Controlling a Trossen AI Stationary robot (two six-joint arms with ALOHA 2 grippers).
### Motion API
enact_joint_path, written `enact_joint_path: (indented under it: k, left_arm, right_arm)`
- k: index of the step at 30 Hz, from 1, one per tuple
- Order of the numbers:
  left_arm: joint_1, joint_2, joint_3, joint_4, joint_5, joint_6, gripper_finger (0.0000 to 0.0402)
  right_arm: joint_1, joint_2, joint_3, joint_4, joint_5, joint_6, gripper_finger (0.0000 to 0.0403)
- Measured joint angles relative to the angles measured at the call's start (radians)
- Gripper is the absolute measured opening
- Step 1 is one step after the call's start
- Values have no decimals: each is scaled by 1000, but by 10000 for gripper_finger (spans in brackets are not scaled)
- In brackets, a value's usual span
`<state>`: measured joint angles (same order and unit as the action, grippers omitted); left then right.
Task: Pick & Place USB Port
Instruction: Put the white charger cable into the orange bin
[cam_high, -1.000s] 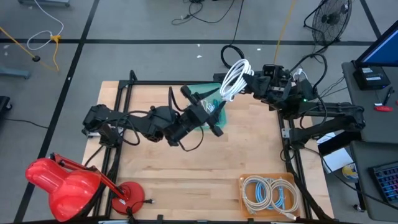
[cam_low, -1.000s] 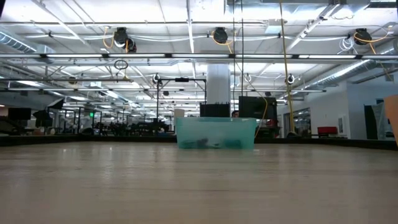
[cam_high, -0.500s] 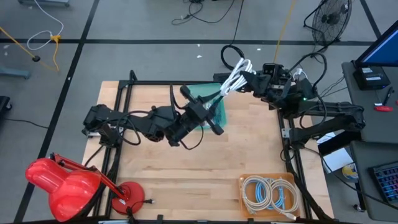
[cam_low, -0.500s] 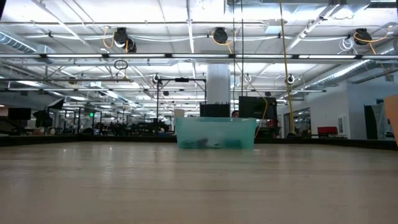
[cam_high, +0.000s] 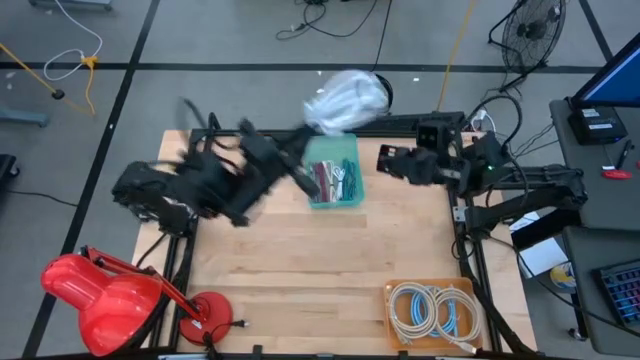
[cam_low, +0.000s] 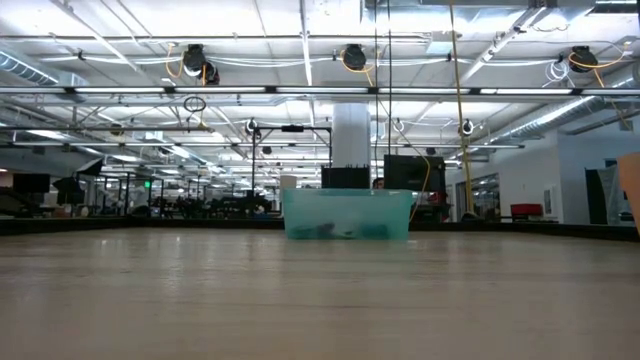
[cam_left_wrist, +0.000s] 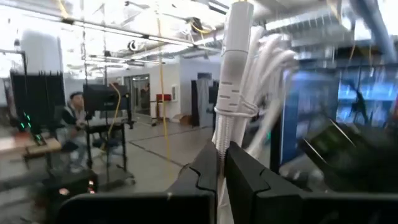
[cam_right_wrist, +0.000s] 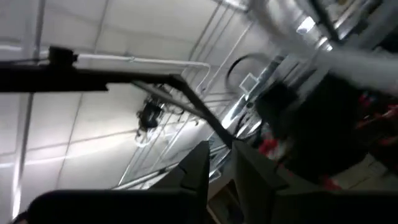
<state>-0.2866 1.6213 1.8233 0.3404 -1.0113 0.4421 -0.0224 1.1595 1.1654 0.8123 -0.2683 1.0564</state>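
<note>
A white coiled cable bundle (cam_high: 345, 98), blurred in the high view, hangs in the air past the far edge of the teal bin (cam_high: 333, 180). My left gripper (cam_high: 312, 128) is shut on it. In the left wrist view the bundle (cam_left_wrist: 239, 74) rises beyond the fingers. My right gripper (cam_high: 385, 160) stands right of the bin, apart from the bundle. Its fingers (cam_right_wrist: 205, 165) are slightly open with nothing between them. The bin rests on the table's far middle with several small items inside. My left gripper pinches the bundle's tied end (cam_left_wrist: 224, 138) between its two fingers, just below the wrapped turns. The coil stands out past the fingertips, along the line of the fingers. It is lifted clear of the bin and the table.
An orange tray (cam_high: 395, 335) with white cable coils sits at the table's near right corner. A red lamp (cam_high: 105, 295) stands at the near left corner. The low view shows bare wood in front of the teal bin (cam_low: 347, 215).
My left gripper has taken hold of the white bundle that my right gripper held over the bin. It has swung fast up and toward the table's far left with it, rolling as it went. My right gripper has let go and stays right of the bin.
</note>
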Motion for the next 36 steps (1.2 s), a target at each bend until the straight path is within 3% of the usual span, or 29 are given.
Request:
enact_joint_path:
  k: [7, 13, 20, 25, 29, 36]
  left_arm:
    - [-13, -124, 2, -194, 45, -258, 9]
    - [-13, -196, 1, -481, 113, -686, 9]
    - [-39, -253, 1, -852, 156, -1104, 9]
    - [-38, -271, 2, -1176, 183, -1382, 9]
    - [-43, -266, 0, -1295, 194, -1460, 9]
    - [-31, -238, -54, -1302, 225, -1456, 9]
  right_arm:
    - [56, 1, 1, -152, 18, -81, 120]
    - [91, -5, 2, -377, 188, -300, 170]
    - [178, -35, 1, -785, 591, -447, 179]
    - [274, -37, 1, -847, 856, -493, 171]
    - [314, -15, 2, -847, 983, -497, 170]
    - [315, 73, 2, -847, 1107, -470, 170]
